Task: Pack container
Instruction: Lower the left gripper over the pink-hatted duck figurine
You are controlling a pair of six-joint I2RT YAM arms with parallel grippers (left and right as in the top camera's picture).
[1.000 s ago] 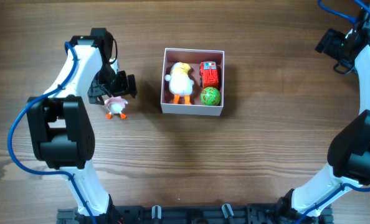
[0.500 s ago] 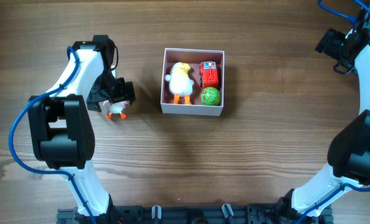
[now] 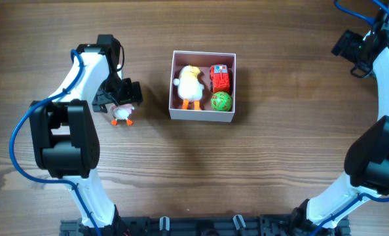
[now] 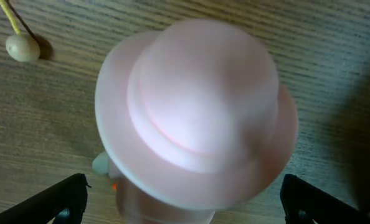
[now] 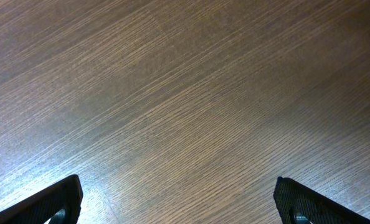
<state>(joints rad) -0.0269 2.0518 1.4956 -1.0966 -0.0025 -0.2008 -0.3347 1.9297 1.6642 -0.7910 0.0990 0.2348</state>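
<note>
The container, a shallow white box with a pink inside, sits mid-table. It holds a white duck toy, a red toy truck and a green ball. A small duck toy with a pink hat stands on the table left of the box. My left gripper hovers right over it, open. In the left wrist view the pink hat fills the frame between my spread fingers, which do not touch it. My right gripper is open and empty at the far right.
A small cream bead on a yellow string lies on the wood by the hatted toy. The right wrist view shows only bare wood table between the open fingers.
My left gripper has moved toward the hatted duck toy and now sits over it, covering part of it in the overhead view. The toy and the right arm have not moved.
</note>
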